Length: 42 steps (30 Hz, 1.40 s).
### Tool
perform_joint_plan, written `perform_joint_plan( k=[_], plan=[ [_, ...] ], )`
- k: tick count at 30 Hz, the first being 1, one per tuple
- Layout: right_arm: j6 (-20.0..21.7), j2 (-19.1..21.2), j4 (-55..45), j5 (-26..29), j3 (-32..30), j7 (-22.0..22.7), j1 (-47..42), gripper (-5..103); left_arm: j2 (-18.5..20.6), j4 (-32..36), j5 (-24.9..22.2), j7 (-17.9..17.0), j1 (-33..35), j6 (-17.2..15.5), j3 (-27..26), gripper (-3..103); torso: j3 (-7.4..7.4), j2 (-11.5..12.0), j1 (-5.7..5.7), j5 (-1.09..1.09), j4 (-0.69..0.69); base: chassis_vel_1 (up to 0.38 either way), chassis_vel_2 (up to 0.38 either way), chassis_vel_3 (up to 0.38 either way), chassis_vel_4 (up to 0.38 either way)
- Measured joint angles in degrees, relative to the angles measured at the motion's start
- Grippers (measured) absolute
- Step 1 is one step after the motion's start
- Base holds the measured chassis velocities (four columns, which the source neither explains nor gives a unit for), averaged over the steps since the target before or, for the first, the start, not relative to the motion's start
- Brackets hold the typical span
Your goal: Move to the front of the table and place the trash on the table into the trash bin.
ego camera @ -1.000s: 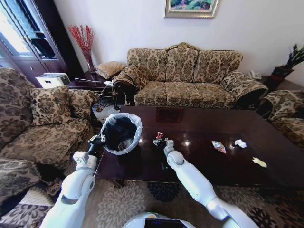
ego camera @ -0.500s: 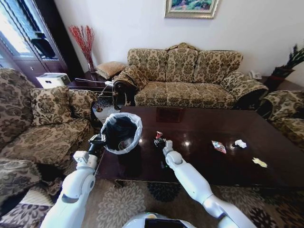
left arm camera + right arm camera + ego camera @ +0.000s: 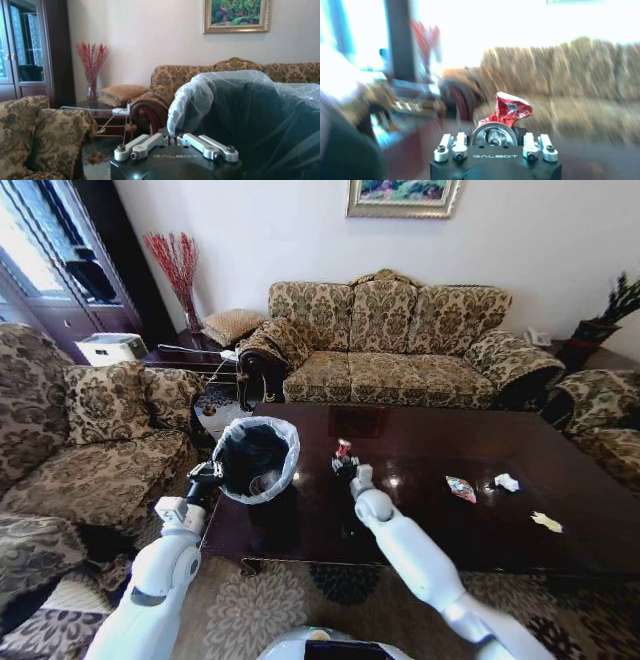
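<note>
My right gripper (image 3: 345, 463) is shut on a red crumpled drink can, lifted above the dark wooden table (image 3: 420, 510), just right of the trash bin. In the right wrist view the red can (image 3: 510, 108) sticks up between the fingers of the right gripper (image 3: 493, 137). My left gripper (image 3: 208, 474) is shut on the rim of the black trash bin (image 3: 255, 460), which is lined with a white bag and held at the table's left end. The left gripper (image 3: 175, 139) pinches the bin's bag (image 3: 200, 97). A colourful wrapper (image 3: 461, 489), white tissue (image 3: 506, 482) and yellowish scrap (image 3: 546, 522) lie on the table's right half.
A patterned sofa (image 3: 390, 340) stands behind the table, an armchair (image 3: 90, 440) to its left and another (image 3: 600, 420) at the right. A side table with a vase of red twigs (image 3: 178, 275) sits in the back left corner.
My right gripper has risen off the table with the red can and shifted slightly right and away. The left arm and the bin have stayed put.
</note>
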<state>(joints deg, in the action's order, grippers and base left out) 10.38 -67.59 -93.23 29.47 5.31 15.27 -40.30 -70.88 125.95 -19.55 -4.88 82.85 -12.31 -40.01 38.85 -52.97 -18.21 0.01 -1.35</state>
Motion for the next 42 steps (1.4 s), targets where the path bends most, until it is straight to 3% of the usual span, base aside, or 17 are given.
perform_joint_plan(
  k=[5, 7, 12, 17, 21, 26, 29, 32, 34, 35, 40, 42],
  plan=[
    [2.6, 4.8, -14.2, 6.0, 1.9, -0.1, 5.4, 48, 0.0, -0.2, 0.2, 0.1, 0.1, 0.0, 0.4, 3, -0.01, 0.0, 0.00, -0.02, -0.01, 0.000, 0.000, 0.000, 0.000],
    [3.7, 7.1, -20.6, 12.5, 5.5, -0.1, 10.4, 48, 0.1, -0.2, 0.3, 0.2, 0.1, -0.2, 0.7, 3, -0.02, 0.0, 0.01, -0.02, -0.01, 0.000, 0.000, 0.000, 0.000],
    [4.5, 8.2, -25.4, 20.0, 13.4, -0.1, 17.3, 48, 0.1, -0.2, 0.5, 0.2, 0.1, -0.4, 0.9, 3, -0.01, 0.0, 0.00, -0.02, -0.03, 0.000, 0.000, 0.000, 0.000],
    [4.9, 7.3, -26.1, 21.0, 20.5, -0.8, 18.8, 47, 0.3, -0.1, 0.5, 0.2, 0.2, -0.5, 0.7, 3, -0.01, 0.0, 0.00, -0.01, -0.02, 0.000, 0.000, 0.000, 0.000],
    [4.9, 6.3, -24.7, 18.5, 26.8, -1.1, 18.7, 47, 0.3, 0.0, 0.5, 0.2, 0.3, -0.6, 0.6, 3, -0.01, 0.0, 0.00, -0.01, -0.02, 0.000, 0.000, 0.000, 0.000],
    [6.1, 6.2, -24.4, 17.0, 27.7, -1.4, 18.4, 44, 0.2, 0.2, 0.5, 0.2, 0.2, -0.6, 0.4, 3, -0.01, 0.0, 0.00, -0.01, 0.00, 0.000, 0.000, 0.000, 0.000],
    [6.1, 6.3, -24.3, 16.0, 27.7, -1.4, 18.1, 60, 0.2, 0.3, 0.5, 0.2, 0.3, -0.6, 0.2, 3, -0.01, 0.0, 0.01, -0.01, -0.01, 0.000, 0.000, 0.000, 0.000],
    [6.1, 6.4, -24.4, 15.9, 27.6, -1.4, 18.0, 65, 0.2, 0.3, 0.5, 0.2, 0.3, -0.6, 0.2, 3, -0.01, 0.0, 0.00, -0.01, -0.01, 0.000, 0.000, 0.000, 0.000],
    [6.0, 6.4, -24.5, 15.7, 27.5, -1.4, 17.9, 77, 0.2, 0.4, 0.6, 0.2, 0.3, -0.6, 0.1, 3, -0.01, 0.0, 0.00, -0.01, -0.01, 0.000, 0.000, 0.000, 0.000],
    [6.0, 6.4, -24.5, 15.7, 27.5, -1.4, 17.9, 77, 0.2, 0.4, 0.6, 0.2, 0.3, -0.6, 0.1, 3, -0.01, 0.0, 0.00, -0.01, -0.01, 0.000, 0.000, 0.000, 0.000],
    [5.0, 6.0, -24.5, 15.6, 25.1, -0.3, 17.8, 97, 0.2, 0.6, 0.6, 0.2, 0.4, -0.6, 0.0, 3, -0.01, 0.0, 0.00, -0.01, -0.02, 0.000, 0.000, 0.000, 0.000],
    [4.9, 6.0, -24.5, 15.6, 24.4, 0.1, 17.8, 99, 0.2, 0.6, 0.5, 0.2, 0.4, -0.6, 0.0, 3, -0.01, 0.0, 0.00, -0.01, -0.02, 0.000, 0.000, 0.000, 0.000]
  ],
)
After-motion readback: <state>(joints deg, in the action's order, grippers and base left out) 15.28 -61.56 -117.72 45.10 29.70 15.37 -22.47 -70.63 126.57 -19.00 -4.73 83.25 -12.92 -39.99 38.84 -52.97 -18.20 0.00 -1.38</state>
